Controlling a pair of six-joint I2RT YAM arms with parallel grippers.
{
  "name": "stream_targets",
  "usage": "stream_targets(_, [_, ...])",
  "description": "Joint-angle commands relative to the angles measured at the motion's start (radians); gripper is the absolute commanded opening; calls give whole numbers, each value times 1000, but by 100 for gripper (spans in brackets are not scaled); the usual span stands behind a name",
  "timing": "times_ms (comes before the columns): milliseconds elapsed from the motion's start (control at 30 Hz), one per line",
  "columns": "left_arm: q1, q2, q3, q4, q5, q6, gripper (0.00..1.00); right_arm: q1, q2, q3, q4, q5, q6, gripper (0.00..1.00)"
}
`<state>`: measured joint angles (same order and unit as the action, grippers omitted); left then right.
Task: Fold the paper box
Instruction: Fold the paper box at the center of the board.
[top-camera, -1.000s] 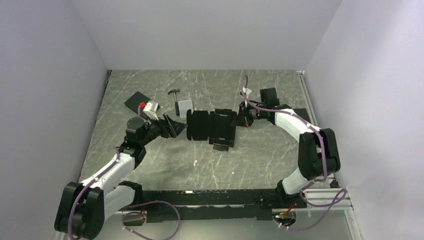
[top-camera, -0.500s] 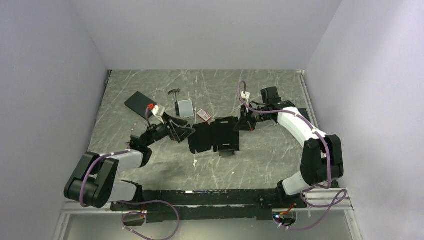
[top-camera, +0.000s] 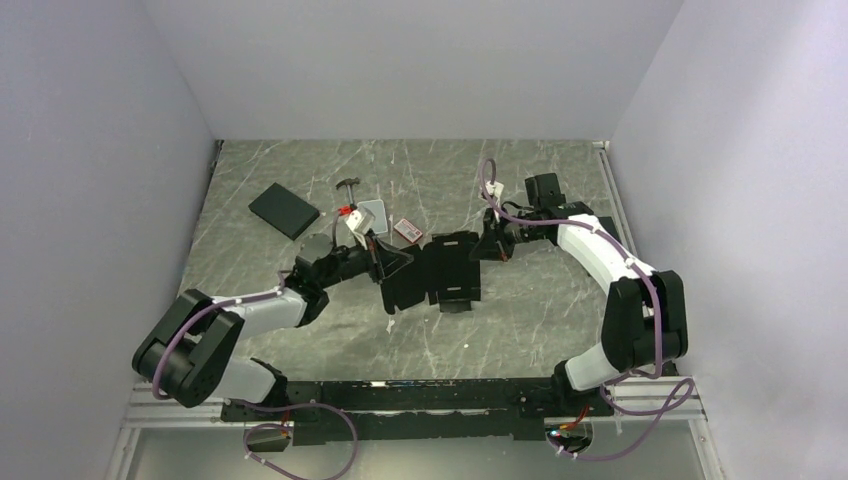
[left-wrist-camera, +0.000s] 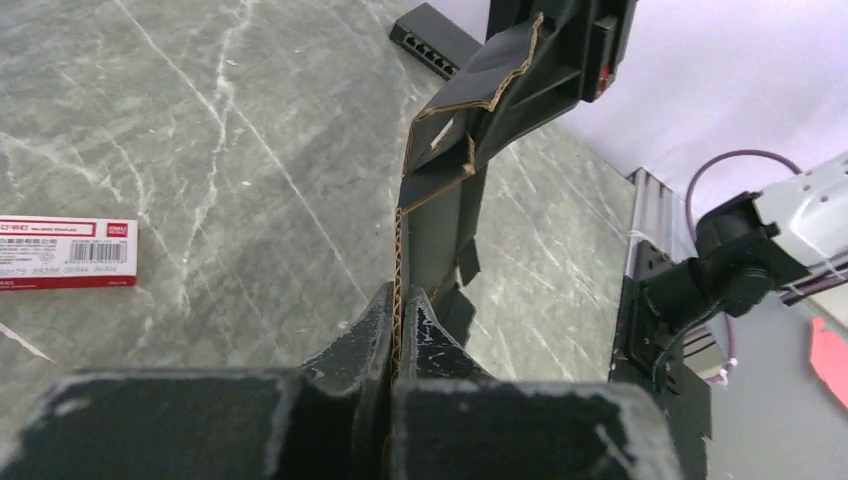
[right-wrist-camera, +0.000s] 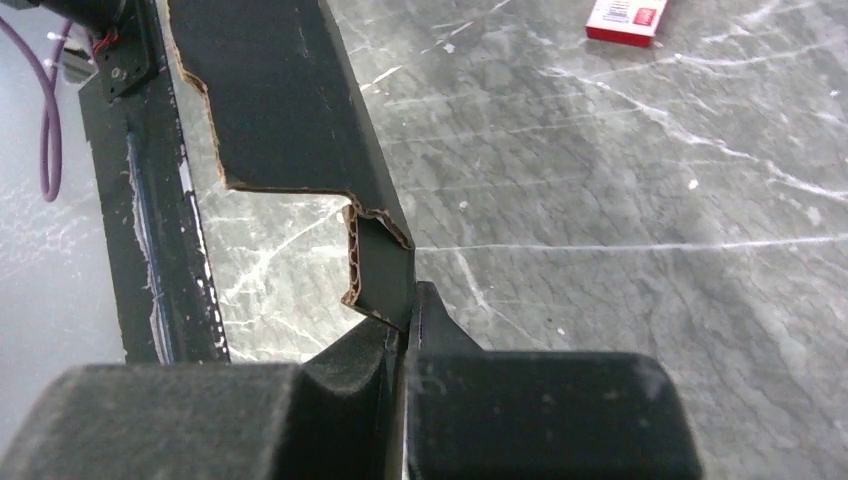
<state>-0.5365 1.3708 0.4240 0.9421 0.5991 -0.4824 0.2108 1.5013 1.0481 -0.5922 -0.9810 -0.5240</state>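
Clamping paper box (top-camera: 450, 265) at both ends: left gripper (left-wrist-camera: 400, 322) closed tight on left edge, right gripper (right-wrist-camera: 409, 322) closed tight on notched right flap. Cardboard spans between grippers over table (top-camera: 450, 180).

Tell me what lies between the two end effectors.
The paper box, pinched by the left end effector and right end effector, seen in the top view.

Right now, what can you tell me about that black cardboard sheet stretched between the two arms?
The paper box is matte black corrugated cardboard with brown fluted cut edges, die-cut into panels, flaps and notched tabs. It is mostly unfolded, spread between the arms. The left claw pinches its left edge and the right claw a tab on its right edge; both are shut on it. Whether it rests on the table is unclear.
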Motion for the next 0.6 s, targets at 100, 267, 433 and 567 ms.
stream_targets(100, [-83, -83, 116, -357, -209, 215, 0, -4, -64, -8, 67, -11, 28, 24])
stream_targets(267, [-89, -183, 90, -439, -255, 368, 0, -54, -93, 12, -1, -77, -47, 46])
stream_targets(433, [-89, -235, 92, -516, -261, 460, 0, -200, -148, 13, -43, -191, -90, 49])
stream_targets(567, [-89, -251, 85, -529, -236, 512, 0, -243, -186, -116, 319, -117, 293, 42])
